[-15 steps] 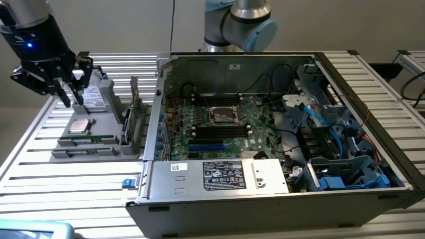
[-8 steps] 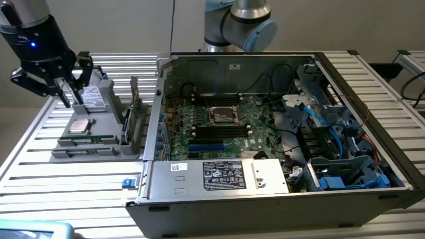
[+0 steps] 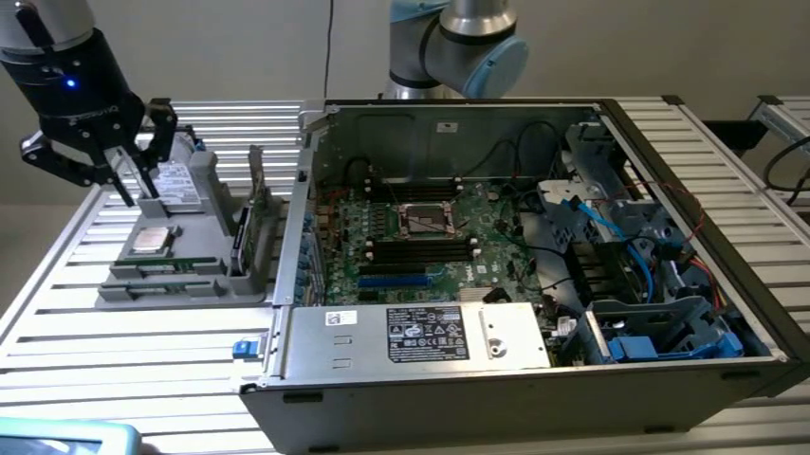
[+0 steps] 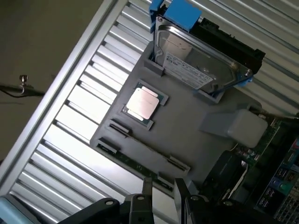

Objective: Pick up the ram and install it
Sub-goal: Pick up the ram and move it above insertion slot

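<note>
Claw (image 4: 163,198) near tray's (image 4: 187,126) ram (image 4: 135,163) — hard drive (image 4: 196,60) (upright) alongside.

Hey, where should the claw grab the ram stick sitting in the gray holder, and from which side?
Probably the middle of the ram's exposed long edge, coming straight down from above and pinching its two flat faces. It appears to stand on edge in a groove of the gray holder, so just that thin upper edge is free to grip.

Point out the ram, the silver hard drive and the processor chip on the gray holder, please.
the ram (image 4: 135,164): wrist view, middle of its long green edge.
the hard drive (image 4: 196,63): wrist view, its labelled silver face.
the processor chip (image 4: 142,102): wrist view, centre of its metal lid.
</note>
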You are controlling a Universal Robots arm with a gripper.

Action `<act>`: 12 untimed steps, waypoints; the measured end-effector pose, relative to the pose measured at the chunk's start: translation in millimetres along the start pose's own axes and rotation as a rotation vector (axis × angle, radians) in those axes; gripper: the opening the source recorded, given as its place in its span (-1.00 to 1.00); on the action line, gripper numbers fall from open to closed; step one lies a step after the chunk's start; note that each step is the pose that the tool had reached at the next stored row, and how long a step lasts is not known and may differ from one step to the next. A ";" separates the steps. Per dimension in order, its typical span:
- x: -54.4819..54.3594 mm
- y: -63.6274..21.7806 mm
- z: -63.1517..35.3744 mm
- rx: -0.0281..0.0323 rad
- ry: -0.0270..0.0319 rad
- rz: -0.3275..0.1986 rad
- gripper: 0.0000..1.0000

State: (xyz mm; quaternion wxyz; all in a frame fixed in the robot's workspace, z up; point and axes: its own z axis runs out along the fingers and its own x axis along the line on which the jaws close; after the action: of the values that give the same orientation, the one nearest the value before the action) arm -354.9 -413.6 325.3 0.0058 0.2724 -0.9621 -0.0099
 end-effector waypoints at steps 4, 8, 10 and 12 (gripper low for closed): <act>0.0 -0.1 0.0 0.0004 0.0016 -0.073 -0.35; 0.0 -0.1 0.1 0.0008 0.0032 -0.146 -0.35; -0.1 -0.1 0.1 0.0010 0.0040 -0.182 -0.35; 0.0 0.0 0.1 0.0012 0.0048 -0.218 -0.35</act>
State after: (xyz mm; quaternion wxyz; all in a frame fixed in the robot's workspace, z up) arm -354.8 -413.7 325.1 0.0069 0.3755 -0.9267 -0.0092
